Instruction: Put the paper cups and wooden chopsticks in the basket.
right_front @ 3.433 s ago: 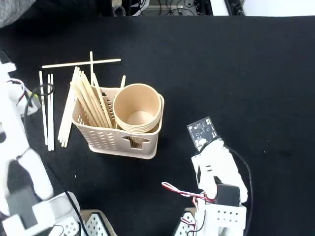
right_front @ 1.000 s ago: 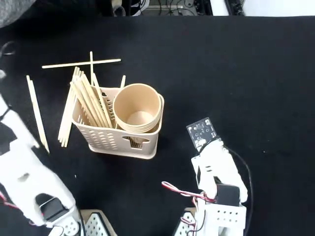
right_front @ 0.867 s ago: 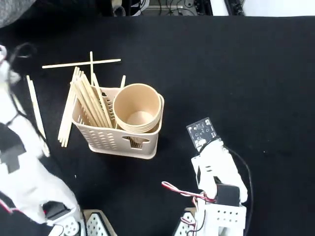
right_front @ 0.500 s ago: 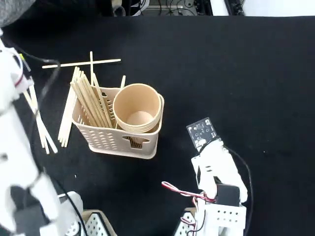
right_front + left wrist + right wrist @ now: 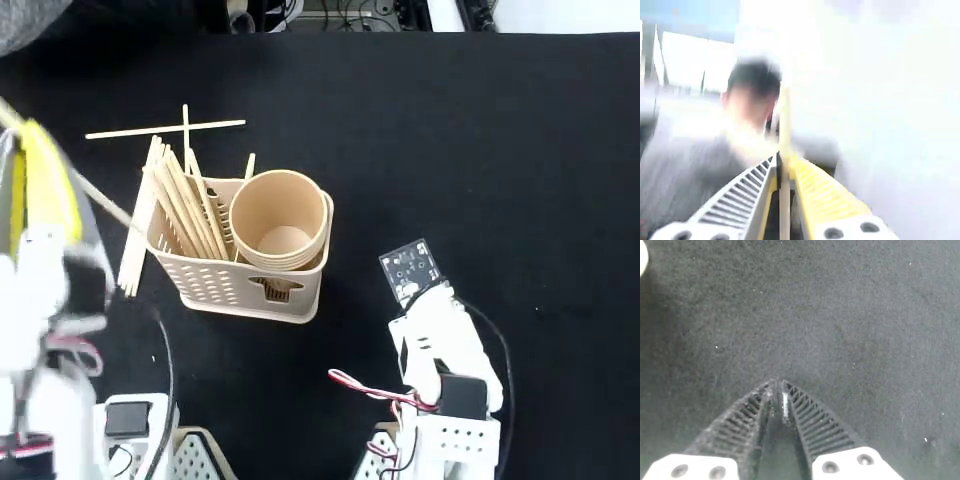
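Left wrist view: left gripper (image 5: pixel 779 159) clamped on a wooden chopstick (image 5: pixel 784 197), up in the air left of the basket (image 5: pixel 240 282); paper cups (image 5: pixel 283 238) sit inside it. Stick's light, stiff, thin, prob slippery, so grab near mid-length. Right gripper (image 5: pixel 776 388) closed on nothing, right of basket.

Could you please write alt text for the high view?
A white basket on a black table holds stacked paper cups and a bundle of wooden chopsticks. Two more chopsticks lie crossed behind it; the left arm, beside it, holds another chopstick.
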`<move>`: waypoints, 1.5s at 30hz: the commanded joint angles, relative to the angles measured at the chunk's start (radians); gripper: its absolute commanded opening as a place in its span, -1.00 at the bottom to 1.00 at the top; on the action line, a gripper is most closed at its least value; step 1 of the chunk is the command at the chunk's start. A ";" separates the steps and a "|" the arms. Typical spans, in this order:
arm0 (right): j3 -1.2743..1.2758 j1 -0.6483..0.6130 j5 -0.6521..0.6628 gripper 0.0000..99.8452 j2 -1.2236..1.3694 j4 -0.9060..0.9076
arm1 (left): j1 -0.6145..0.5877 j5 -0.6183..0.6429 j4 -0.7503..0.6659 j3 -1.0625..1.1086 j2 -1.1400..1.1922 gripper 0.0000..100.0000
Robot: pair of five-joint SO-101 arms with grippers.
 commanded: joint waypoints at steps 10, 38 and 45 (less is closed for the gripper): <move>-0.002 0.006 0.008 -0.97 -0.070 0.003 | 0.071 0.008 -0.169 0.352 -0.101 -0.94; -0.002 0.006 0.008 -0.97 -0.070 0.003 | -0.174 -0.046 0.486 -0.162 0.499 -0.64; -0.002 0.006 0.008 -0.97 -0.070 0.003 | -0.315 -0.068 0.482 -0.255 0.815 -0.64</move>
